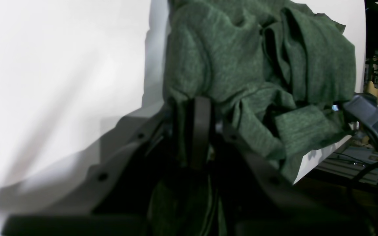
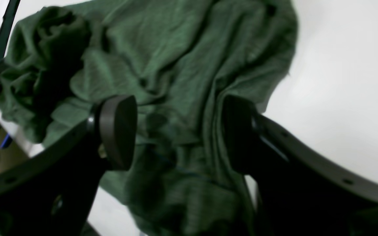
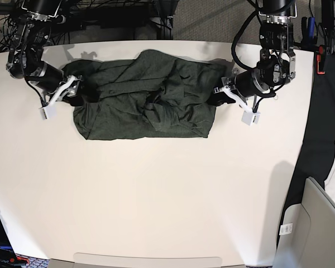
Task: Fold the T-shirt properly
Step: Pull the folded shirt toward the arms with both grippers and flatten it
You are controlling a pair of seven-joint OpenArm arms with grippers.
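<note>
Left gripper jaws: in the left wrist view the left gripper (image 1: 199, 131) has its dark pads pressed together on a fold at the edge of the T-shirt (image 1: 241, 65), with green fabric pinched between them.

Right gripper jaws: in the right wrist view the right gripper (image 2: 179, 131) stands wide apart, one pad (image 2: 116, 129) on either side of a ridge of green knit; the cloth lies between and below the pads, and whether they touch it cannot be told from this blurred view.

Left gripper, position: in the base view the left gripper (image 3: 220, 94) sits at the shirt's right-hand edge, raised well above the table (image 3: 156, 195).

Right gripper, position: the right gripper (image 3: 72, 92) sits at the shirt's opposite, left-hand edge, also well above the surface.

T-shirt, location: the T-shirt (image 3: 145, 97) lies in the upper middle of the white table, stretched between the two grippers.

T-shirt, condition: dark olive-green heathered knit, bunched and creased, with overlapping folds heaped near the centre and toward the far edge; its near edge runs fairly straight.

Table: white, flat, and bare in front of the garment.

Surroundings: a black cloth (image 3: 326, 111) hangs past the table's right side, and cables (image 3: 128, 11) run behind the far edge.
</note>
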